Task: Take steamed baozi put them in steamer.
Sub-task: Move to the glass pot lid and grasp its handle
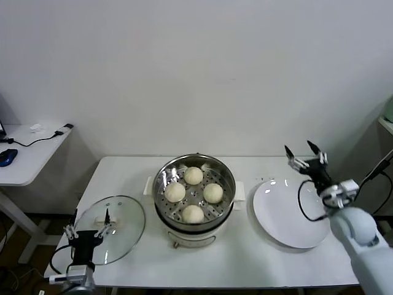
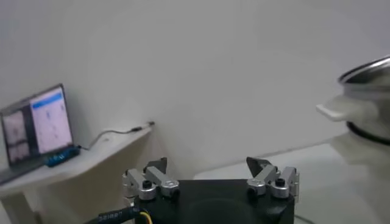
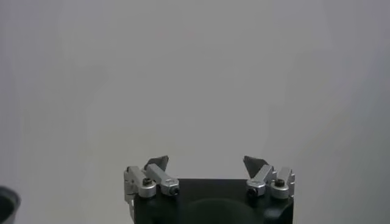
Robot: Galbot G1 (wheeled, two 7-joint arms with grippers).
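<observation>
Several cream-white steamed baozi [image 1: 193, 176] [image 1: 175, 192] [image 1: 213, 193] [image 1: 192, 213] lie on the perforated tray inside the shiny steamer [image 1: 163, 174] at the table's middle. Its steel rim [image 2: 364, 68] also shows at the edge of the left wrist view. My left gripper [image 1: 88, 230] is open and empty at the table's front left, over the near edge of the glass lid. My right gripper [image 1: 305, 153] is open and empty, raised above the far right side of the table, beyond the white plate; its own view shows only the bare wall between its fingertips [image 3: 255, 164].
A round glass lid [image 1: 126, 221] lies flat left of the steamer. A flat white plate [image 1: 285, 212] lies to its right with nothing on it. A side desk [image 1: 27, 153] with cables stands at the far left; a laptop [image 2: 36, 125] sits on it.
</observation>
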